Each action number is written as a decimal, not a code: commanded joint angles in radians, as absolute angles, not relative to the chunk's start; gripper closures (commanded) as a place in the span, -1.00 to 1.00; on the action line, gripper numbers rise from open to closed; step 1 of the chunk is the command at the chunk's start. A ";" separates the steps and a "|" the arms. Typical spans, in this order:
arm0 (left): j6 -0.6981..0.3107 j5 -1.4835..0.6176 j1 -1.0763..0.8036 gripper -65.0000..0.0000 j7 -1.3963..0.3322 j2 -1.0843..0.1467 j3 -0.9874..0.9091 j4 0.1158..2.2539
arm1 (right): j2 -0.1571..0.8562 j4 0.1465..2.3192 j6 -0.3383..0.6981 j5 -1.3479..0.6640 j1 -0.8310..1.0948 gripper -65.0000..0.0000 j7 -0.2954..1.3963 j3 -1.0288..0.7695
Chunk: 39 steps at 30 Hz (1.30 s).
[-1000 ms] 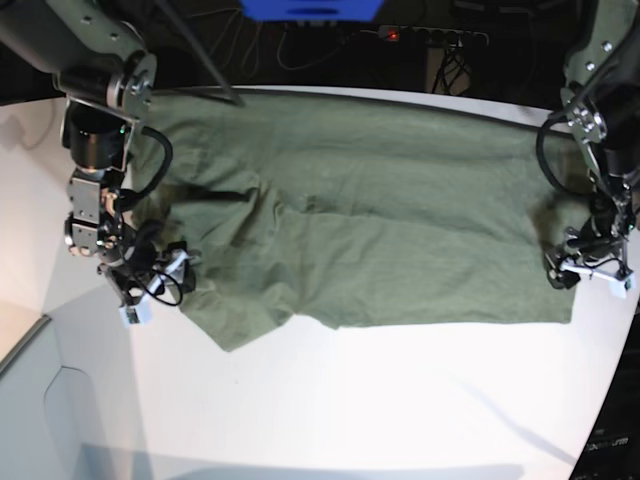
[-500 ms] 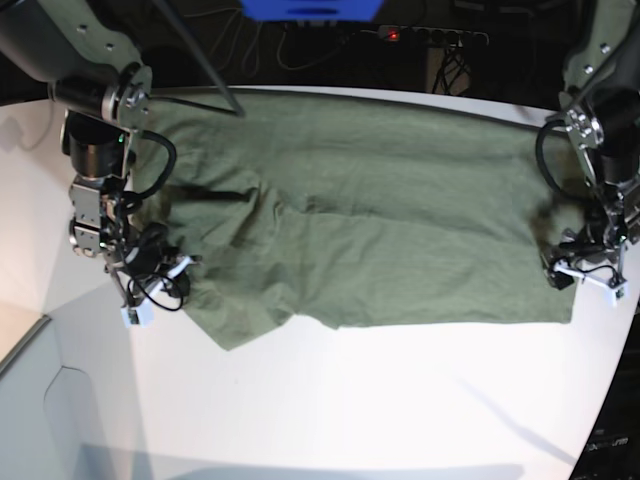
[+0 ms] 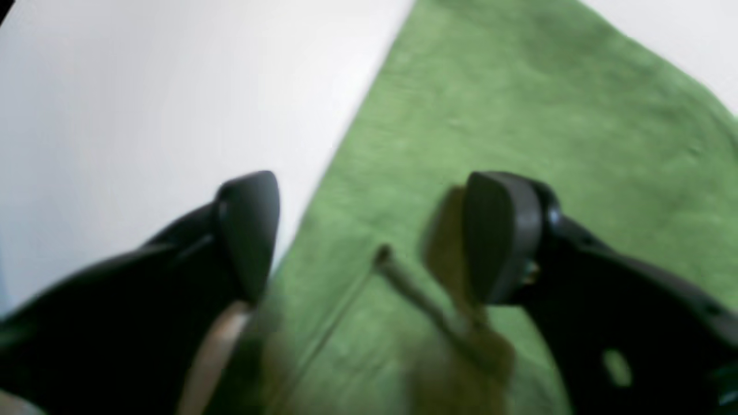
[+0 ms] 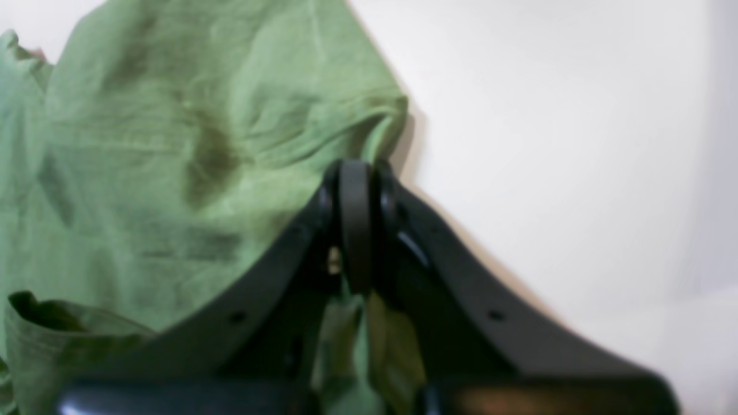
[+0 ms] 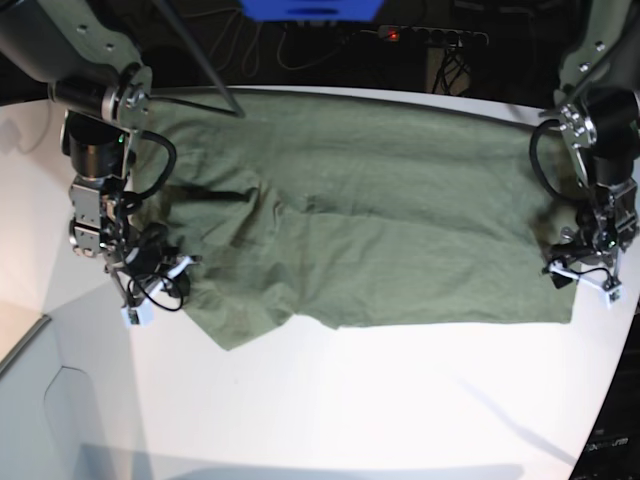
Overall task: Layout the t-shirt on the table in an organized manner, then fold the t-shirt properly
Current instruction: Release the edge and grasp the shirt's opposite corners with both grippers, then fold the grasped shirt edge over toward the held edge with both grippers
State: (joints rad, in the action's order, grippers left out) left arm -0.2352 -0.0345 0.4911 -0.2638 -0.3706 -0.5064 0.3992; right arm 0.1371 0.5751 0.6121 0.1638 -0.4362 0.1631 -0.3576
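The olive-green t-shirt lies spread and wrinkled across the white table. On the left of the base view, my right gripper sits low at the shirt's near-left edge. In the right wrist view the right gripper is shut on a fold of t-shirt fabric, with table beside it. My left gripper is down at the shirt's right corner. In the left wrist view the left gripper is open, one finger over the table and the other over the t-shirt.
A grey-white box corner stands at the bottom left. Behind the table's far edge lie a power strip with a red light, cables and a blue object. The table's curved edge runs down the right side.
My right gripper has shut on the shirt's left edge. My left gripper has shifted slightly inward over the shirt's right corner, still open.
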 commanded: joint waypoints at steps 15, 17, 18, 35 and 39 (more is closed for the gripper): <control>-0.239 -0.042 0.513 0.99 -0.269 -0.378 -0.495 0.421 | 0.140 0.576 0.611 0.191 -0.440 1.00 0.217 -0.364; -0.239 -0.042 0.512 1.00 -0.269 -0.378 -0.495 0.424 | 0.140 0.581 0.611 0.189 -0.440 1.00 0.217 -0.371; -0.239 -0.042 0.512 1.00 -0.269 -0.378 -0.495 0.426 | 0.140 0.598 0.611 0.189 -0.438 1.00 0.211 -0.384; -0.242 -0.044 0.291 1.00 -0.320 -0.265 -0.653 0.894 | 0.054 1.231 0.611 0.188 -0.156 1.00 0.189 -0.435; -0.242 -0.044 0.240 1.00 -0.354 -0.231 -0.668 0.989 | 0.031 1.383 0.611 0.128 -0.054 1.00 0.189 -0.435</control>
State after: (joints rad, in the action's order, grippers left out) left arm -0.2371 -0.0376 0.2218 -0.3862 -0.2165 -0.6674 0.9634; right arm 0.0154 1.3617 0.5926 0.1444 -0.0483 0.2184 -0.4301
